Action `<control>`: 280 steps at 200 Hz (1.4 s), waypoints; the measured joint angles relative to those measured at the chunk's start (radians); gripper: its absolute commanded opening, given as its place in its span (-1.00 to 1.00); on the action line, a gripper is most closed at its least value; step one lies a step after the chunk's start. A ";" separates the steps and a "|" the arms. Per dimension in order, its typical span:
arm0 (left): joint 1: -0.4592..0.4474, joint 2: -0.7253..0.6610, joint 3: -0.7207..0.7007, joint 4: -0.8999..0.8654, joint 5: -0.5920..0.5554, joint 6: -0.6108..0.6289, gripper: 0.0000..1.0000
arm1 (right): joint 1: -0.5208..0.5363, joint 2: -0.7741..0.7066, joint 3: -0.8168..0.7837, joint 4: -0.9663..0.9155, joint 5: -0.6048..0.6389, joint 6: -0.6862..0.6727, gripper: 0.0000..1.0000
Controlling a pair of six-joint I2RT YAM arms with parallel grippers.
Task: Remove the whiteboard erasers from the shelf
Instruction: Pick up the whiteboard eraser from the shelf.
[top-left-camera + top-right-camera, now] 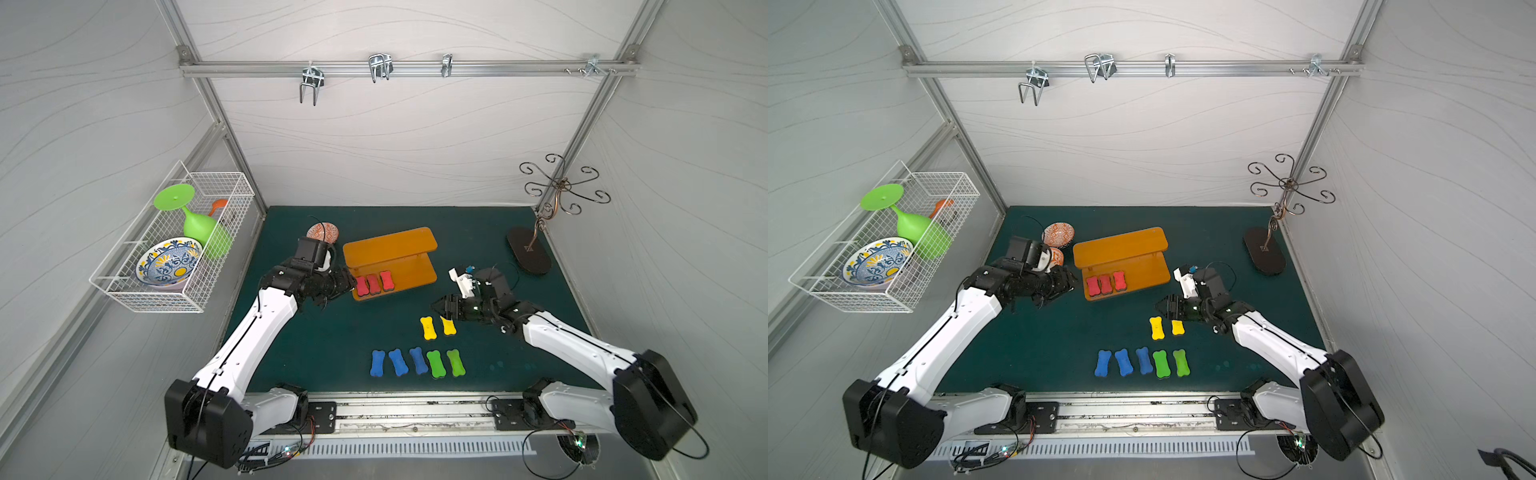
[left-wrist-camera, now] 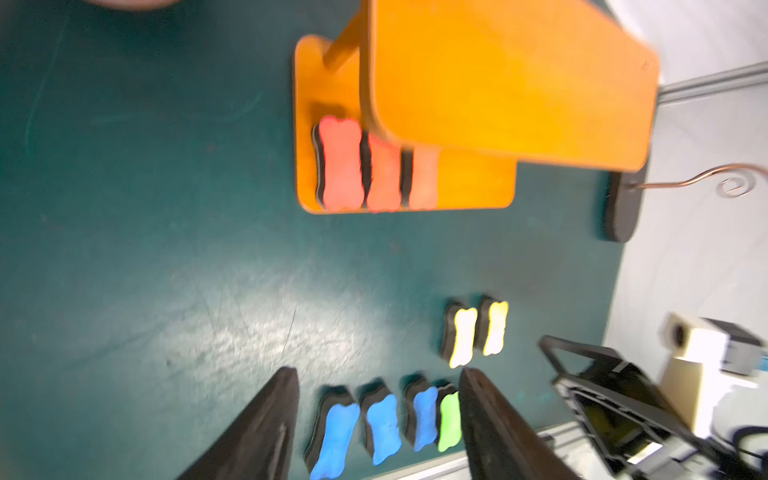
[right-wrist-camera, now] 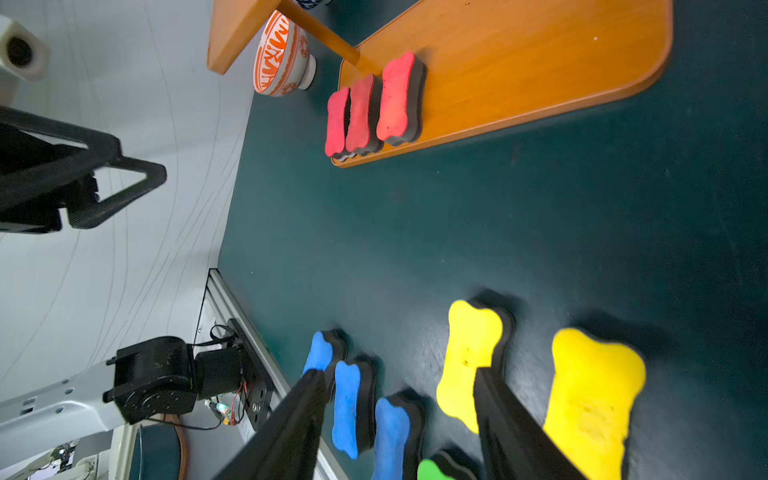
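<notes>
The surface (image 1: 316,353) carried the shelf (image 1: 390,249). The left end effector (image 2: 378,374) and right end effector (image 3: 397,374) both stood open and empty. Three red erasers (image 1: 374,284) lay side by side on the shelf's lower board. Seven other erasers (image 1: 419,361) lay on the surface. Judged light, soft foam, best pinched across the narrow waist.

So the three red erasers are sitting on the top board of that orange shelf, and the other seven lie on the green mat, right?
Not quite. The three red erasers sit on the lower board of the shelf; its top board is bare. Both top views show this. The other seven erasers do lie on the green mat.
</notes>
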 measured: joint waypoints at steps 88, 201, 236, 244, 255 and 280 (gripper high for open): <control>0.099 0.210 0.024 0.139 0.249 0.061 0.19 | 0.006 0.280 0.130 0.170 0.063 0.103 0.17; 0.085 0.191 -0.059 0.282 0.250 0.019 -0.01 | 0.016 0.476 0.225 0.275 0.097 0.188 0.01; 0.131 0.122 -0.059 0.296 0.163 0.019 0.10 | 0.019 0.483 0.250 0.276 0.095 0.188 0.01; 0.136 0.121 -0.057 0.304 0.147 0.018 0.10 | 0.019 0.484 0.253 0.277 0.094 0.188 0.01; 0.137 0.137 -0.049 0.310 0.141 0.018 0.10 | 0.018 0.484 0.254 0.278 0.090 0.188 0.01; 0.128 0.212 -0.032 0.334 0.142 0.008 0.08 | 0.008 0.484 0.254 0.278 0.078 0.185 0.02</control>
